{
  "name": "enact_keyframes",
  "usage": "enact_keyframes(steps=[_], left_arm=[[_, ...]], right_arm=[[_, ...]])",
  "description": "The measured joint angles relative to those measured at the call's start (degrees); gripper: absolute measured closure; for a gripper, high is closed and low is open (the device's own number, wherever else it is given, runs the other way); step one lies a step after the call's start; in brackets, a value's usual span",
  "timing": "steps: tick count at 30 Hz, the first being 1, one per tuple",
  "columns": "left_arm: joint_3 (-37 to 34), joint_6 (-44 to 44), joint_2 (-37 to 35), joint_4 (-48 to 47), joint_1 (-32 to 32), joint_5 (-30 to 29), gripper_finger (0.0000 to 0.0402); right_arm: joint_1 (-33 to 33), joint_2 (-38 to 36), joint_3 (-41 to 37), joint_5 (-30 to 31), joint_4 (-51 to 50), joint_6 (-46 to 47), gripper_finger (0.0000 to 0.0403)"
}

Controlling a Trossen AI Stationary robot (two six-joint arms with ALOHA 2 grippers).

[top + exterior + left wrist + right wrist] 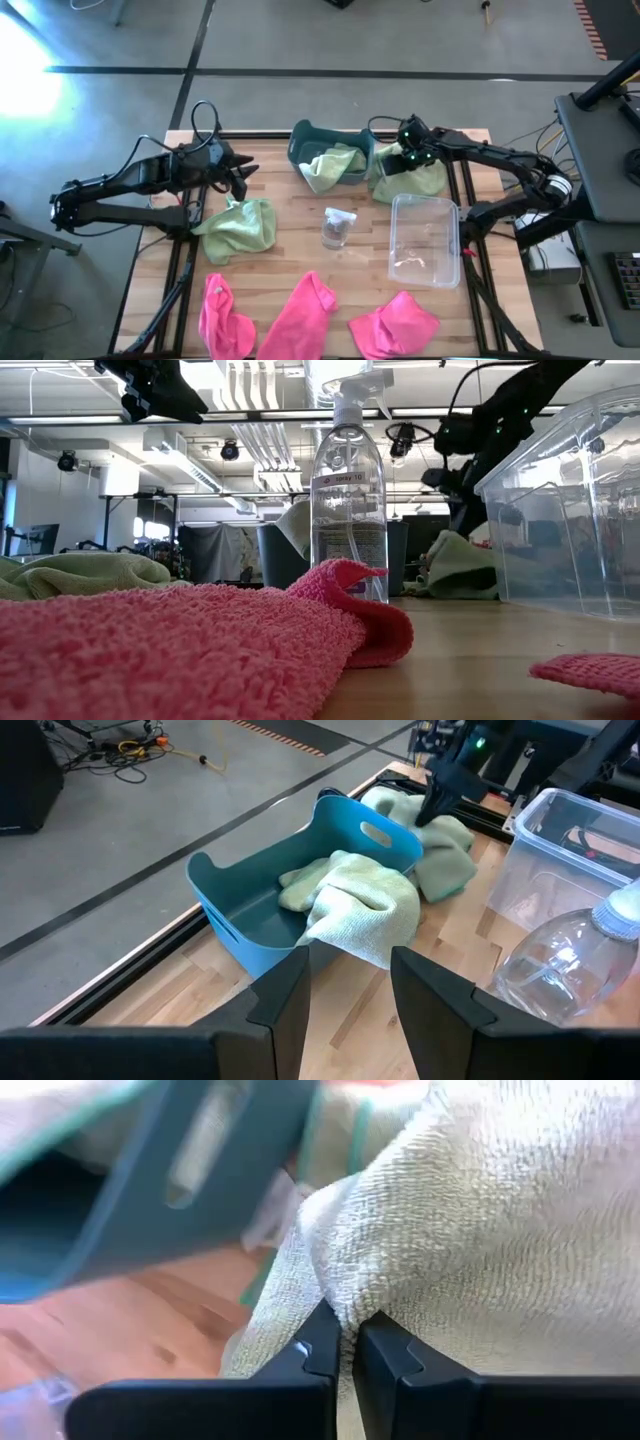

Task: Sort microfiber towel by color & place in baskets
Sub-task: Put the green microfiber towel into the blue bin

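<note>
While the right gripper [345, 1342] pinches a green towel [420, 178] lying right of the teal tub [310, 138], only its wrist view shows the fold caught; the left gripper [240, 172] hovers part-open.

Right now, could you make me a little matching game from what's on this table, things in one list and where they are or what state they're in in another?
Things:
1. spray bottle
2. clear tub
3. right gripper
4. blue tub

States:
A. holds a green towel
B. pinching a green towel beside the blue tub
C. stands between the two tubs
D. has no towel inside

Pairs: 1-C, 2-D, 3-B, 4-A
</note>
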Motion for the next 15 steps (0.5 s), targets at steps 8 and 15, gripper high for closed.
enact_keyframes(steps=[8,15], left_arm=[[0.0,0.0,0.0,-0.6,0.0,0.0,0.0276],[0.0,0.0,0.0,-0.6,0.0,0.0,0.0276]], right_arm=[[0.0,-2.4,3.0,0.1,-0.1,0.5,0.0393],[0.7,-3.1,10.4,0.1,-0.1,0.6,0.0393]])
